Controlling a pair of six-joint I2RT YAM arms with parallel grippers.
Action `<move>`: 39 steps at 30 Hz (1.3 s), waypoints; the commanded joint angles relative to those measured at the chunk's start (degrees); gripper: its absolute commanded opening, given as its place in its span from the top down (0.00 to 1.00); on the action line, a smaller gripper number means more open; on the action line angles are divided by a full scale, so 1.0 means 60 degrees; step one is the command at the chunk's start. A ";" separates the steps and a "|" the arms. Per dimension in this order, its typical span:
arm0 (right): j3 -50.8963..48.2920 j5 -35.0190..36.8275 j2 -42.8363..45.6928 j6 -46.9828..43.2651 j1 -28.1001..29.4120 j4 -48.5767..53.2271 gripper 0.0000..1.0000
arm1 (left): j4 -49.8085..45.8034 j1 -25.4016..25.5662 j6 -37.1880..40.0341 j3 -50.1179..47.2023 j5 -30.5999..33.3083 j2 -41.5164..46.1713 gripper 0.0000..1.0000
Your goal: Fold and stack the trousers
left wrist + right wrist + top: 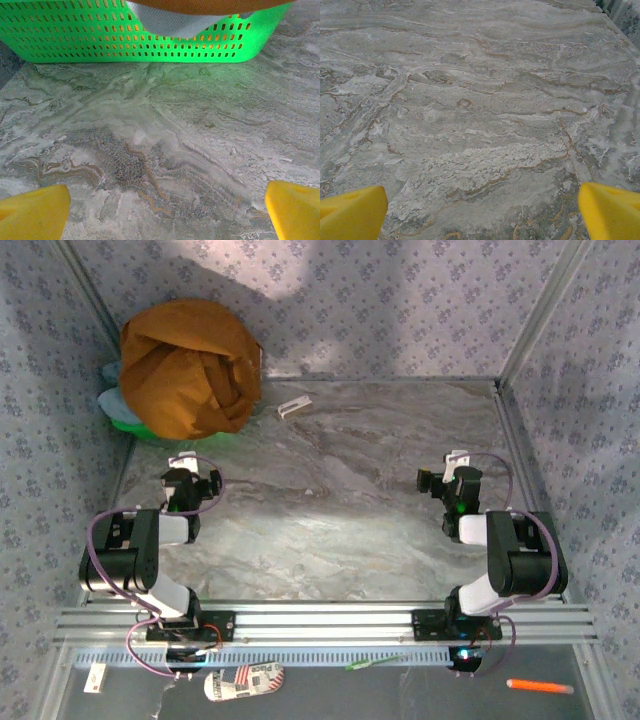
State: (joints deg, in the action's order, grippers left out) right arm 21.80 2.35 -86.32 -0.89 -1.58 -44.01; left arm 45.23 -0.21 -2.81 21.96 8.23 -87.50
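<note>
The ochre-orange trousers [188,368] lie bunched in a big heap on a green basket [130,426] at the table's back left corner. In the left wrist view the basket [130,40] stands straight ahead, with a strip of the trousers [200,5] over its top and pale grey cloth [172,22] hanging below. My left gripper [185,472] stands open over bare table a short way in front of the basket, its yellow fingers [32,212] wide apart. My right gripper [447,472] is open over the right half of the table, yellow fingers [610,210] spread, nothing between them.
A small white tag [294,407] lies on the marble-patterned table [340,500] near the back, right of the basket. Patterned walls close in the left, back and right sides. A metal rail [320,622] runs along the near edge.
</note>
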 commanded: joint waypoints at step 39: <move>0.5104 -0.2953 0.3261 0.5456 0.0892 0.8829 0.00 | -1.0021 0.1282 -0.3906 0.4869 -0.0656 1.0036 0.01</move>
State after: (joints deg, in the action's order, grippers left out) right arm 56.40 -4.19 -62.61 19.94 6.70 5.69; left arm -12.40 7.51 -19.64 51.05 6.98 -30.22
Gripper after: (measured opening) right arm 0.996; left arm 0.995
